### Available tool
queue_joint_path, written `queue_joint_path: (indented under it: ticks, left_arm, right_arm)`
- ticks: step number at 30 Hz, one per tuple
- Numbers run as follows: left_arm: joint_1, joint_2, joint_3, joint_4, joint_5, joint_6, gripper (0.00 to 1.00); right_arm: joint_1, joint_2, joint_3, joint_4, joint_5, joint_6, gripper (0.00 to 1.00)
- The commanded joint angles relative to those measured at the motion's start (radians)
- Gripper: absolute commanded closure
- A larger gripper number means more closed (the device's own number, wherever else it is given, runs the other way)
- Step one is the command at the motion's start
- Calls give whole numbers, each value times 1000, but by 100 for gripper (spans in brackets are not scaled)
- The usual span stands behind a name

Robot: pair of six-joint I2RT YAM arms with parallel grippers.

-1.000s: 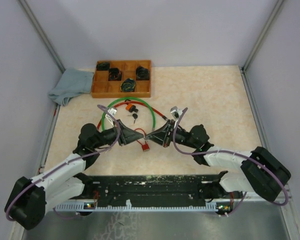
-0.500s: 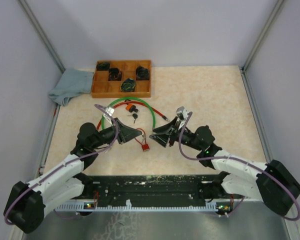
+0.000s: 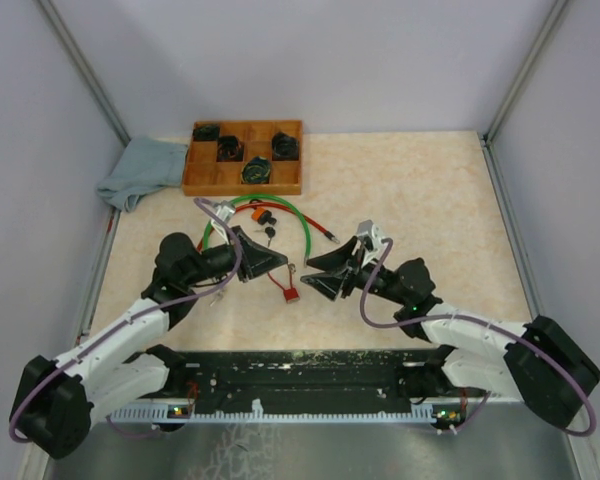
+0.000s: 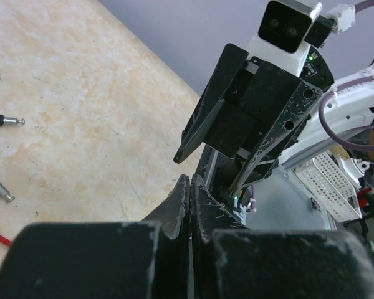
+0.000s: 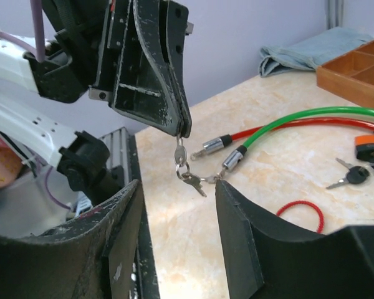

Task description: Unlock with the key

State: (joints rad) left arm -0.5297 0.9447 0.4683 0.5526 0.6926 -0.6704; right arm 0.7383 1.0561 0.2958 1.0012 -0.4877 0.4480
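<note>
My left gripper [image 3: 285, 268] is shut on a small silver key [image 5: 180, 153]. The key hangs down from its tips over the table, with a ring and a second key [image 5: 194, 181] dangling under it. The key itself is hidden between the fingers in the left wrist view, where the left gripper [image 4: 191, 184] shows no gap. My right gripper [image 3: 307, 275] faces it from the right, open and empty, with the keys hanging just in front of its fingers [image 5: 237, 215]. A red padlock [image 3: 291, 294] lies on the table just below both grippers' tips.
A green cable [image 3: 306, 226] and a red cable [image 3: 326, 232] lie behind the grippers. Beside them are an orange lock [image 3: 264, 214] and black keys [image 3: 270, 236]. A wooden tray [image 3: 242, 182] with dark items and a blue cloth [image 3: 140, 170] sit at the back left.
My right gripper was shut at the left gripper's tips. It has since opened and drawn back a little to the right. The left gripper stays shut on the key.
</note>
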Motion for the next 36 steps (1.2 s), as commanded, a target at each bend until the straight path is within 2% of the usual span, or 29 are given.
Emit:
queue_joint_path:
  ticks: [1,4,10,23,30,36]
  left_arm:
    - [2,19,27,58,63,2,100]
    - [-3,26,23,88,72,-16,100]
    - [-12,29,25,95,68,-15,100]
    - [-41,64,21,159,76,-43,100]
    - [-44,59,19,136,55,-30,100]
    - [-48,54,18,110,39,-15,100]
  right_arm:
    - [-10,86,-20,355,-57,124,51]
    - [-16,156,-30,493,-57,190,53]
    - [-16,249,-4,583,-87,242,58]
    - [-16,319,29,621,-87,267,72]
    - [-16,300,28,615,-88,266,72]
    - [-16,251,13,576,-72,242,67]
